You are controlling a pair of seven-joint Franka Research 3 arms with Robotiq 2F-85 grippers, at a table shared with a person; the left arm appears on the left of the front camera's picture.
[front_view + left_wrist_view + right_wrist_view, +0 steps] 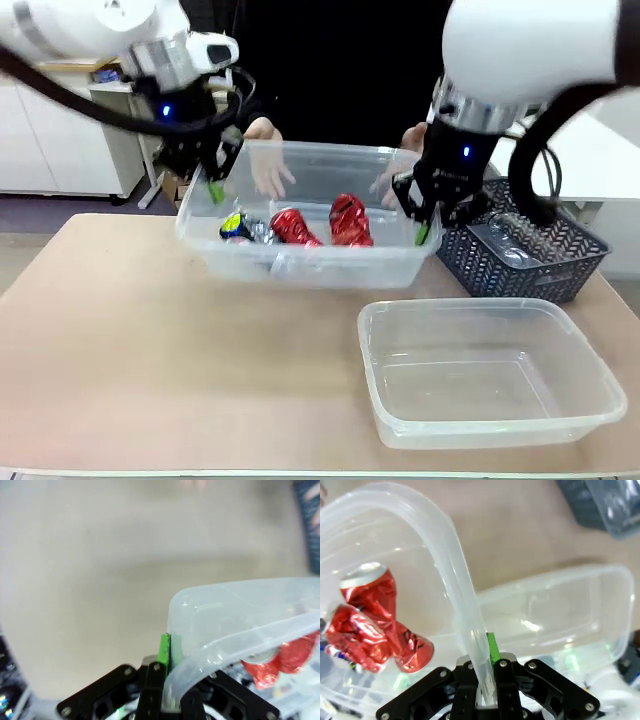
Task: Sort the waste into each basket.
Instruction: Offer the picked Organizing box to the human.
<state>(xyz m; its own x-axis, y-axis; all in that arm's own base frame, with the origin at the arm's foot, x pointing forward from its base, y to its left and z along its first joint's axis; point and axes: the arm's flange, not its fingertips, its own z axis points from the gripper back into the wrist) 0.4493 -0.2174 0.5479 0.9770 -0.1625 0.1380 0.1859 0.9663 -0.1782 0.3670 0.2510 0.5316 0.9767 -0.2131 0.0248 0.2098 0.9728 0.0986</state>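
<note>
Left gripper (213, 186): clenched on the rim of the can tub (300, 268), at its 9 o'clock short end; in the left wrist view the pads (164, 650) pinch the rim (235, 640).
Right gripper (421, 230): clenched on the same tub's rim at the 3 o'clock end; the right wrist view shows the rim (451, 545) running up out of the jaws.
Key relation: the tub's long axis runs 9 to 3 between the two grippers, so by my read both arms must move as one.
Waste: two red cans (320, 225) and a blue-and-white can (237, 226) lie inside, toward the left half.
Tub base: off the table (150, 330).
Empty tub (470, 306): at 5 o'clock of the held one, apart.
Blue basket (540, 262): at 3 o'clock, just beside the right gripper, with a clear bottle (505, 242) inside; likely the tightest spot.
Person's hands (270, 168): at 12 o'clock, behind the far wall.
</note>
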